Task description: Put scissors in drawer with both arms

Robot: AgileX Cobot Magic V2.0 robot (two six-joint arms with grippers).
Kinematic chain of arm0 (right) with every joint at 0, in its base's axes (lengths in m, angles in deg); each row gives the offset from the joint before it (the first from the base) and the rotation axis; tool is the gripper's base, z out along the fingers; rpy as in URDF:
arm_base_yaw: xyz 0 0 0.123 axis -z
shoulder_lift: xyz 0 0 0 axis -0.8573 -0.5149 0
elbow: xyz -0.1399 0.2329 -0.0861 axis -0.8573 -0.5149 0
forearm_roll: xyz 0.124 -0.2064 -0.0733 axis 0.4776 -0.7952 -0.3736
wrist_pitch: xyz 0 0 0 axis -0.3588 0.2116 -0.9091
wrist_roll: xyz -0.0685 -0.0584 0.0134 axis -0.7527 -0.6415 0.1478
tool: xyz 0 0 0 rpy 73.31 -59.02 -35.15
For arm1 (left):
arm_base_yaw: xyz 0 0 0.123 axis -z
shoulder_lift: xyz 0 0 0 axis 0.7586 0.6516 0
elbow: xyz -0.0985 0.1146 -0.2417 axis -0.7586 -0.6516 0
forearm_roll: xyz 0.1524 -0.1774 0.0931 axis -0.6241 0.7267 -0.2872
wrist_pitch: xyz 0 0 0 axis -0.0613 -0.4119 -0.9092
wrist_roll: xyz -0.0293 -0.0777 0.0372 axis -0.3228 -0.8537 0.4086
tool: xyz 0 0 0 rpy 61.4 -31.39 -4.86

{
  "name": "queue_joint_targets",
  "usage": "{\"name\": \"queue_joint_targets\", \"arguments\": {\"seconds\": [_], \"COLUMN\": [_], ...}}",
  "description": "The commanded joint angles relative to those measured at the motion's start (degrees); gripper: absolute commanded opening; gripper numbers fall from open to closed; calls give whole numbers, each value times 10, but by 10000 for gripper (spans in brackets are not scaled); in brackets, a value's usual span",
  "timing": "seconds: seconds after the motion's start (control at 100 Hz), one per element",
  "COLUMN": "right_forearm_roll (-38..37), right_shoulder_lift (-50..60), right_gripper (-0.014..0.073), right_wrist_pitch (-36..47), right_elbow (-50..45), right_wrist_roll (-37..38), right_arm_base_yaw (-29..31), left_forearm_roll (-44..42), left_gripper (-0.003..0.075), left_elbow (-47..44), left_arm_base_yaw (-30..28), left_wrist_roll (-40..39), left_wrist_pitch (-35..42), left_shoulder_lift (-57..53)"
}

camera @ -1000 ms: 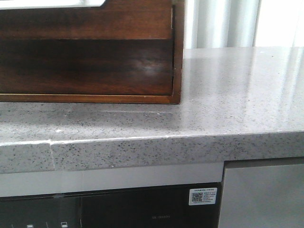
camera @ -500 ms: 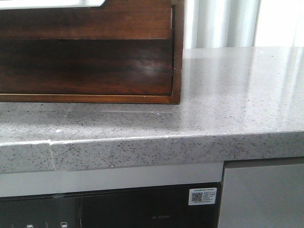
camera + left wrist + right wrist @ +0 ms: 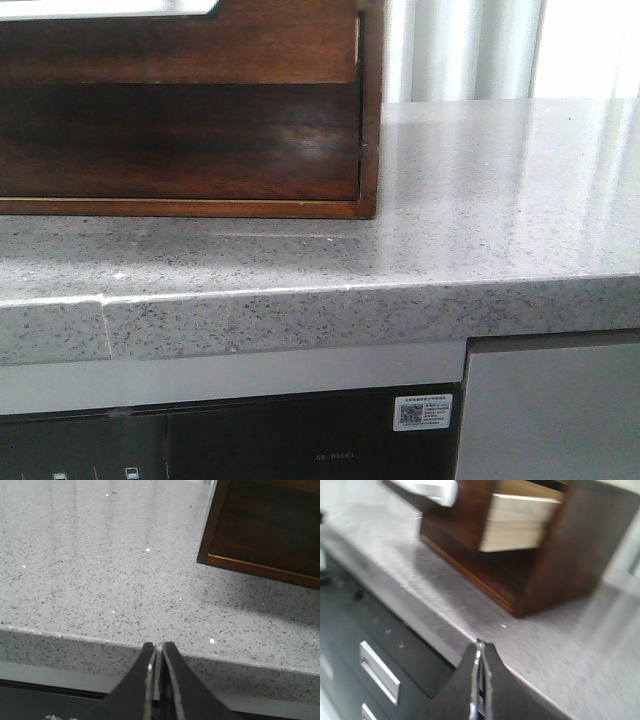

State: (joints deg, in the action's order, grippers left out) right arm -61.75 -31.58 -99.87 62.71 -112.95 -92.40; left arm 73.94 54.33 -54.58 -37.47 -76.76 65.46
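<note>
front: dark reddish-brown wooden box cabinet (image 3: pixel 190 110) at the far left of the speckled grey stone counter (image 3: pixel 480 200), lower drawer front (image 3: pixel 180 140) flush; scissors unseen | left wrist: black left pincer (image 3: pixel 159 652) pressed together over the counter's front edge | right wrist: blurred; black right pincer (image 3: pixel 480 652) pressed together; upper pale-sided wooden drawer (image 3: pixel 515 520) pulled out
</note>
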Motion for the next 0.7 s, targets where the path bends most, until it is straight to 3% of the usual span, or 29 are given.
{"name": "queue_joint_targets", "arguments": {"seconds": [0.0,0.1,0.19,0.45,0.59,0.69], "right_forearm_roll": [-53,-141,-197,-215,-258,-259], "right_shoulder_lift": [-7,-6,-6,45,67,72], "right_gripper": [-55,-55,-55,-55,-55,-55], "right_wrist_pitch": [66,85,137,318,305,296], "right_elbow": [1,-19,-41,-122,-129,-129], "right_wrist_roll": [95,236,308,362,420,421], "right_arm_base_yaw": [26,57,82,175,241,290], "left_forearm_roll": [5,5,5,5,5,5], "left_gripper": [-20,-20,-20,-20,-20,-20], "left_elbow": [-12,-12,-12,-12,-12,-12], "left_arm_base_yaw": [-2,-2,-2,-2,-2,-2], "left_wrist_roll": [-7,-7,-7,-7,-7,-7], "left_wrist_pitch": [20,20,20,20,20,20], "left_shoulder_lift": [-19,-19,-19,-19,-19,-19]}}
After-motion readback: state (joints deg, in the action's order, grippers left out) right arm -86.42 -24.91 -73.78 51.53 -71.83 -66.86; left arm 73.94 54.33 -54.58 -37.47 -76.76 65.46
